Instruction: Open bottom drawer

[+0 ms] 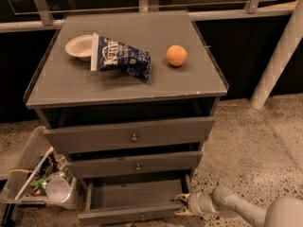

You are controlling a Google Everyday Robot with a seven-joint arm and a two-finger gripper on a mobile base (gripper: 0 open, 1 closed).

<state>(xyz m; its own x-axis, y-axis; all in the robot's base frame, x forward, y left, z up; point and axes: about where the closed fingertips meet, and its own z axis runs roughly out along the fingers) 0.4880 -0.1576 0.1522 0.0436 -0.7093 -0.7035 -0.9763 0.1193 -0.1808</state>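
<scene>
At the bottom of the frame, the slim grey wooden bottom drawer (130, 213) already stands pulled out, its inside showing. The robot's pincer (182, 205) sits at its right front corner; I cannot tell its grip. Next, probably, it finishes closing.

On the tabletop (71, 86), a white bowl (78, 46) touches a blue chip bag (122, 58), an orange (176, 55) sits apart, and a clear bin (42, 181) stands on the floor.

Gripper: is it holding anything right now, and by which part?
Cannot be told. The gripper sits at the right front corner of the pulled-out slim grey bottom drawer, away from its tiny centre knob.
</scene>
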